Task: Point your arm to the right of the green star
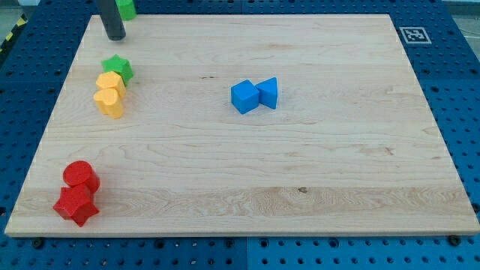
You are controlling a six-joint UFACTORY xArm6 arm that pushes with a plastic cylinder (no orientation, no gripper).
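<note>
The green star [118,67] lies near the view's upper left on the wooden board [315,172]. My tip [115,37] is the lower end of the dark rod, just above the star in the view and a little to its left, apart from it. A second green block [127,8] sits at the board's top edge, right beside the rod and partly hidden by it.
Two yellow blocks [110,82] [109,102] touch the star's lower side in a short column. A blue cube [244,97] and a blue triangular block [268,93] sit together at the centre. A red cylinder [80,176] and a red star [76,205] lie at lower left.
</note>
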